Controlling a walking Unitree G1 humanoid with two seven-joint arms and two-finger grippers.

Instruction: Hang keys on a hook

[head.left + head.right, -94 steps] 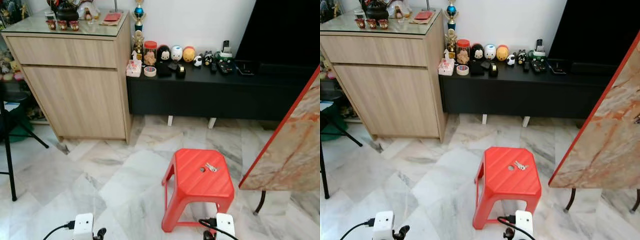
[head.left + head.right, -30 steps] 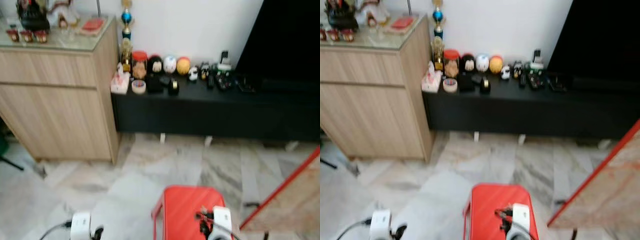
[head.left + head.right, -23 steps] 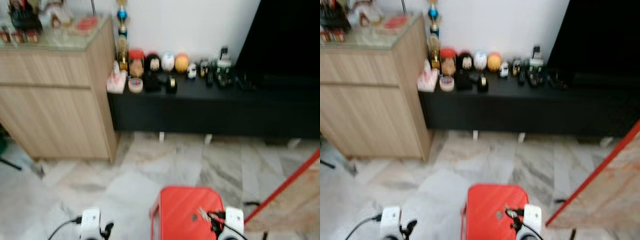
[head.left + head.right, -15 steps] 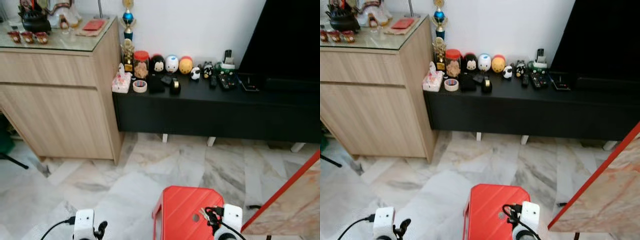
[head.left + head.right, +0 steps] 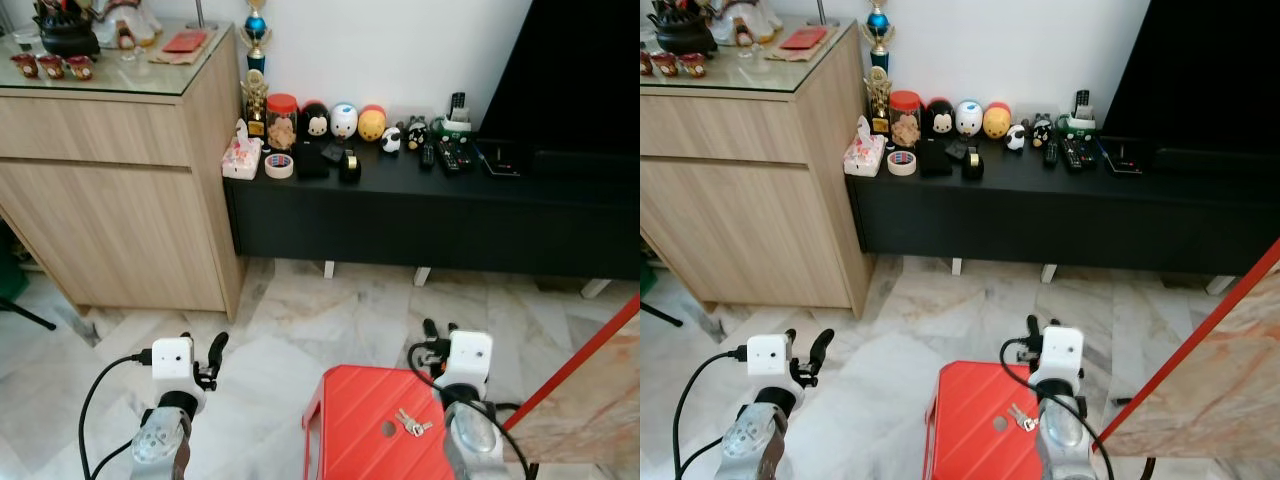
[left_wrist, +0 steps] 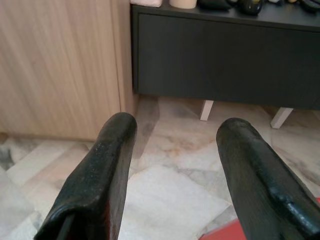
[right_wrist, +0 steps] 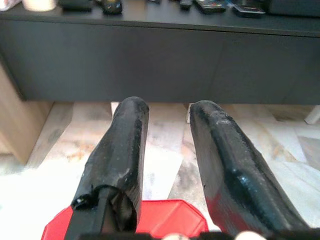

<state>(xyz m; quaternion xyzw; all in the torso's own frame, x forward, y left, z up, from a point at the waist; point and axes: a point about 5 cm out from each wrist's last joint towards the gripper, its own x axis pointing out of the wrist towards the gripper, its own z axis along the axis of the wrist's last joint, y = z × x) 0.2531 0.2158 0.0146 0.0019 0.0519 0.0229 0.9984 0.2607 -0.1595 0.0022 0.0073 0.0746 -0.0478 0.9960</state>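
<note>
Both arms are raised in front of the robot, wrists up, fingers pointing ahead toward the black low cabinet. The right gripper hangs over the far edge of the red stool with its two black fingers parted and nothing between them. The left gripper is out over the marble floor, well apart from the stool, its fingers spread wider (also holding nothing), with the wooden sideboard ahead of it to its left. The keys – a small silvery bunch, lying flat and splayed – sit on the stool top just behind and below the right gripper, beside the seat's round hole, untouched by either gripper
</note>
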